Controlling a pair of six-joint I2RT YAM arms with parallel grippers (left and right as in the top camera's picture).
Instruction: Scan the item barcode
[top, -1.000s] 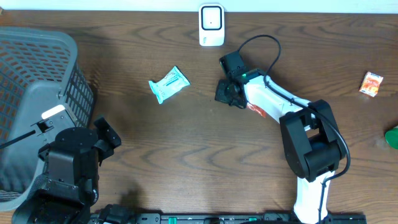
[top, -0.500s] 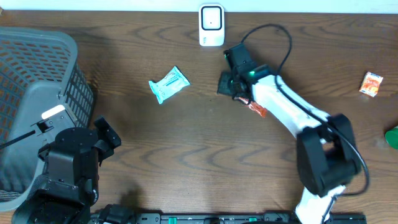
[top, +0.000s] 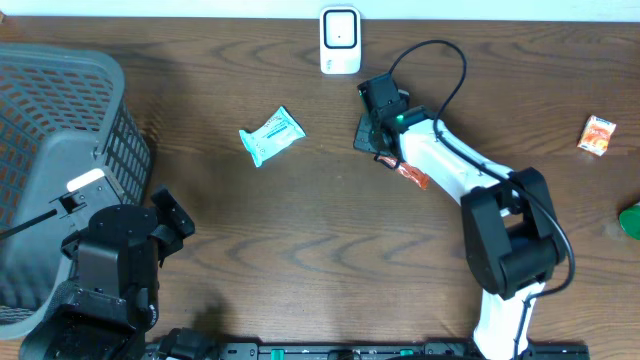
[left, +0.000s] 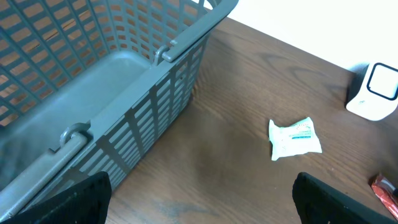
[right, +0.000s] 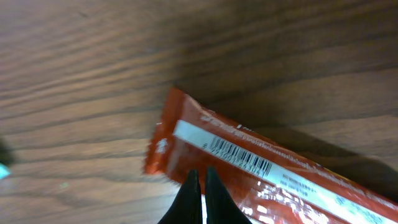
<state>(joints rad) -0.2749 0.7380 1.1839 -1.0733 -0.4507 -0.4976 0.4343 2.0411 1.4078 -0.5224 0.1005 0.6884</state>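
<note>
Table (top: 300, 240): dark brown wood, strong grain, running the full width of the overhead view.

Landmark: white scanner (top: 340, 40), standing at the far edge, mid-table.

- Teal packet (top: 271, 135): near the scanner, nearer the camera and to its left, lying flat and skewed.
- Grey slatted basket (top: 60, 150): well left of the scanner, at the table's left end.
- Small orange packet (top: 599, 134): well right of the scanner.
- Green thing (top: 631, 220): farther right again, cut by the frame edge.
- Red wrapper (top: 413, 177): right of and below the scanner; shadow beneath, contact with the wood unclear.

Barcode (right: 239, 157) on red wrapper (right: 186, 155), on its white strip, small print beside it too blurred to read
</note>
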